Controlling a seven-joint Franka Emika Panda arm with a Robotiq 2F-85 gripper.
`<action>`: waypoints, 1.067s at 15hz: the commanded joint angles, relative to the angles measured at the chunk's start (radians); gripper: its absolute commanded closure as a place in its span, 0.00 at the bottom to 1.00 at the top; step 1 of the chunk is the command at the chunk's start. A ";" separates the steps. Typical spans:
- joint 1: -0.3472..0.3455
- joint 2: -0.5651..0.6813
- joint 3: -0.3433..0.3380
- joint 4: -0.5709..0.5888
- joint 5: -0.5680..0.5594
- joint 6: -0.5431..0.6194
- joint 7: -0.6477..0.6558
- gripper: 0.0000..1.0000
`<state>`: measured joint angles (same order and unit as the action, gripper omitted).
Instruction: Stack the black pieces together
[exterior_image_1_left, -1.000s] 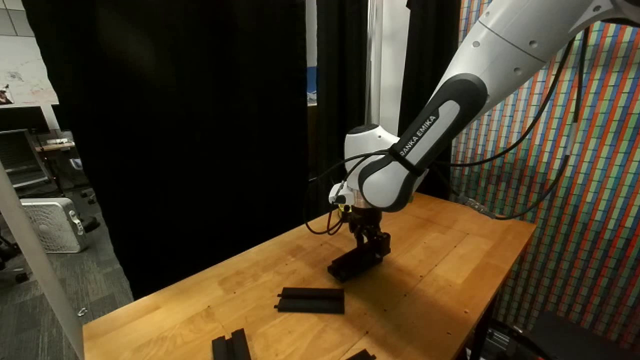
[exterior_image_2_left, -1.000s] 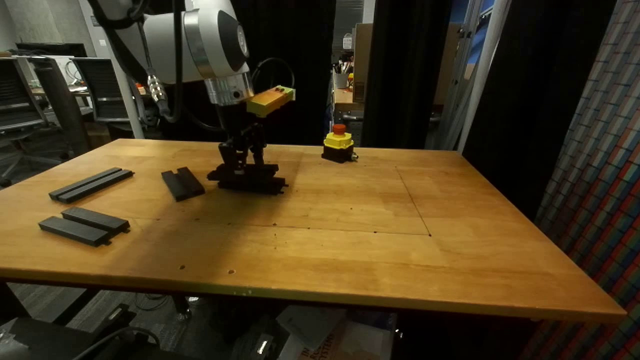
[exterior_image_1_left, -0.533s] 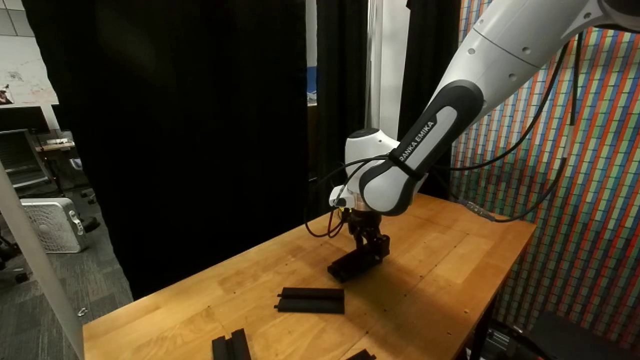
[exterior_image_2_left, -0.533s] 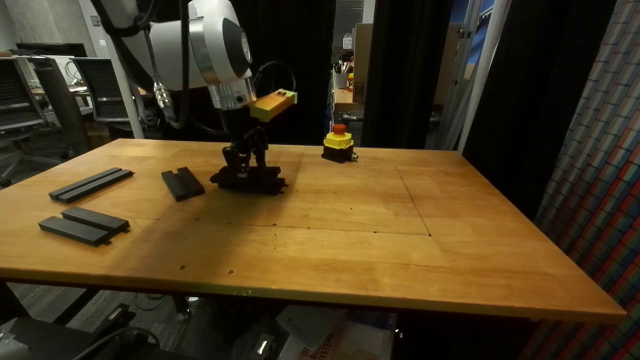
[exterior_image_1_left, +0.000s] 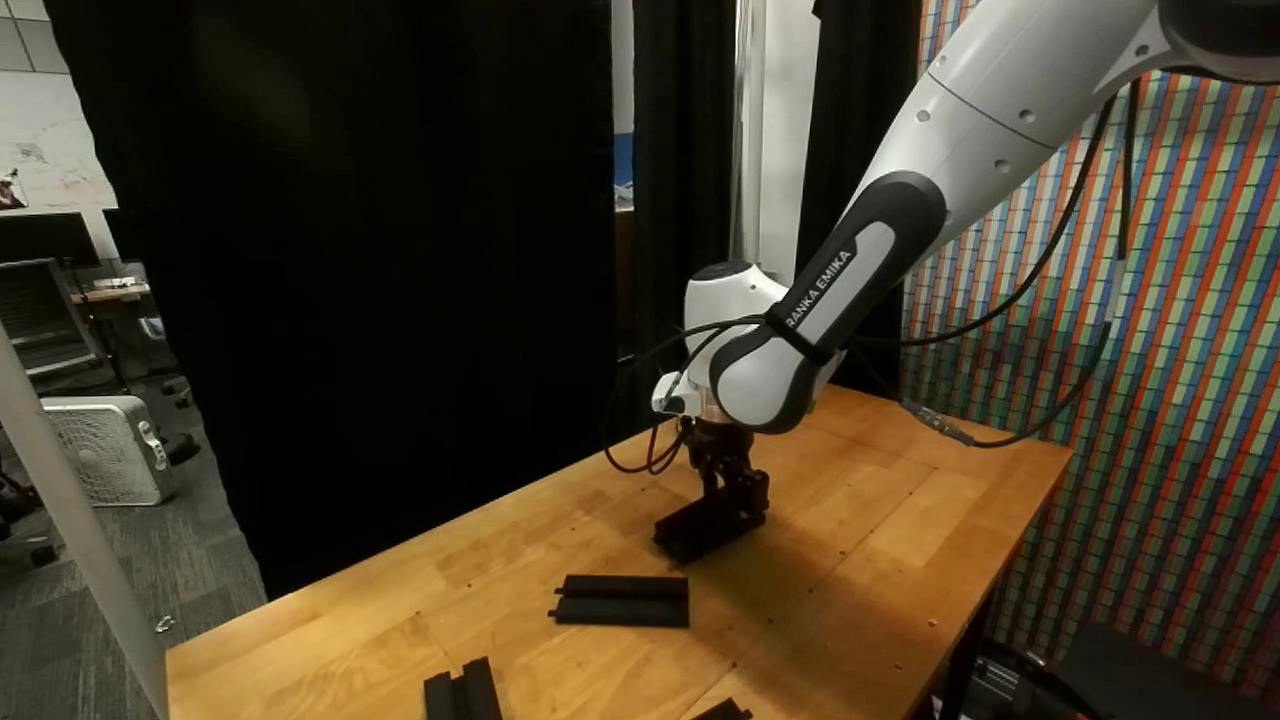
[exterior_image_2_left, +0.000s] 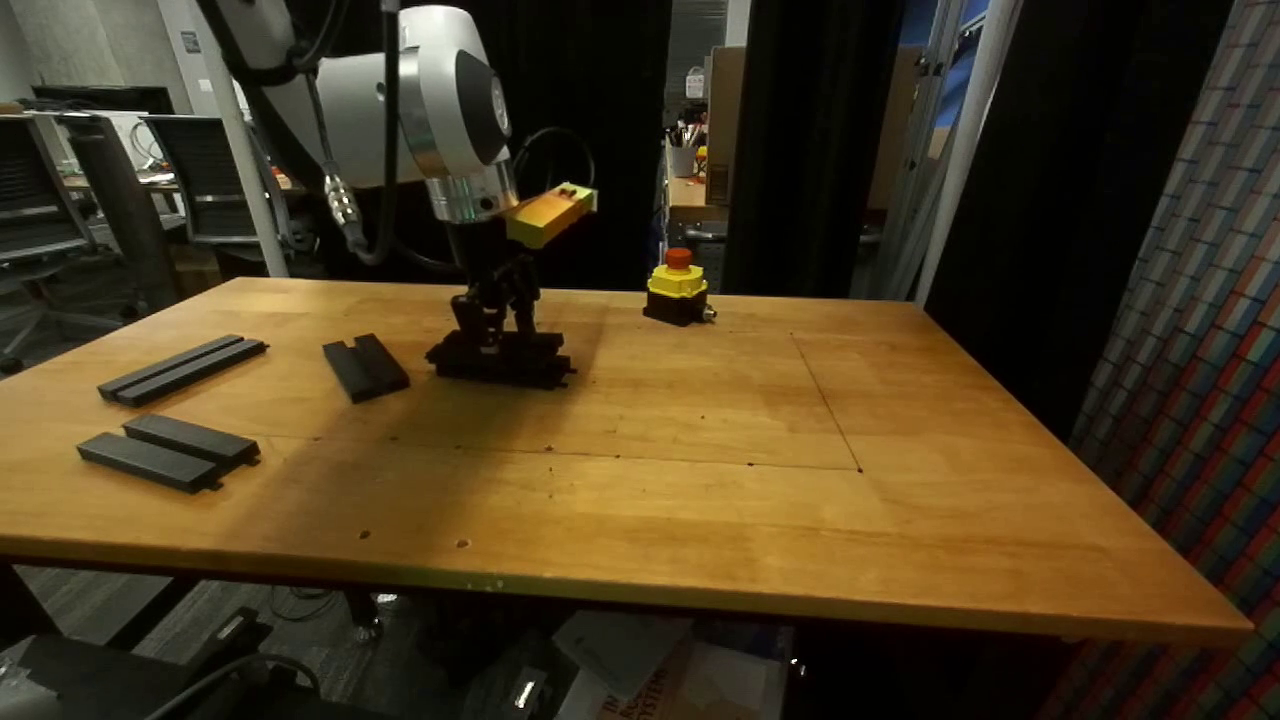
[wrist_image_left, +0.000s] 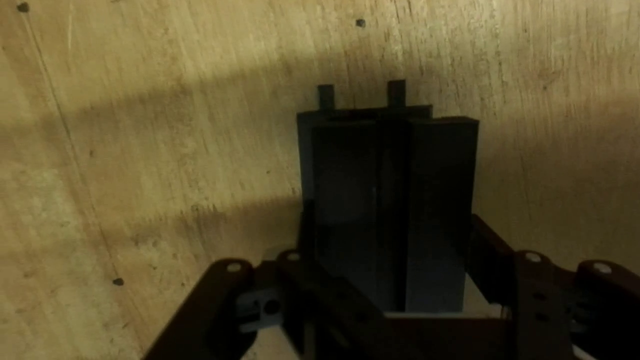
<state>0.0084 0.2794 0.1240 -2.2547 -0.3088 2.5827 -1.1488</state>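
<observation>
Downward wrist view, near table (wrist_image_left: 190, 150)

Lower black piece (wrist_image_left: 306, 145) mostly hidden, black slab (exterior_image_1_left: 722, 711) ends above bottom edge

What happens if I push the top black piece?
The top black piece probably won't roll: it's flat with straight edges. It looks stiff, unbent between the jaws. Once released, it might slide: it's offset from the black piece beneath.

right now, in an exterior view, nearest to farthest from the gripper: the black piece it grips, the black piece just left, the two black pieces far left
1. Gripped black piece: in the gripper.
2. Middle black piece: just left.
3. Back-left piece, front-left piece: too close to call.
</observation>
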 joint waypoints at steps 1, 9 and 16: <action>-0.004 0.017 -0.003 0.027 0.015 0.021 -0.022 0.54; -0.017 0.043 -0.005 0.041 0.015 0.024 -0.024 0.54; -0.031 0.040 0.002 0.035 0.028 0.026 -0.050 0.54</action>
<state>-0.0109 0.3141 0.1224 -2.2274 -0.3082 2.5914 -1.1530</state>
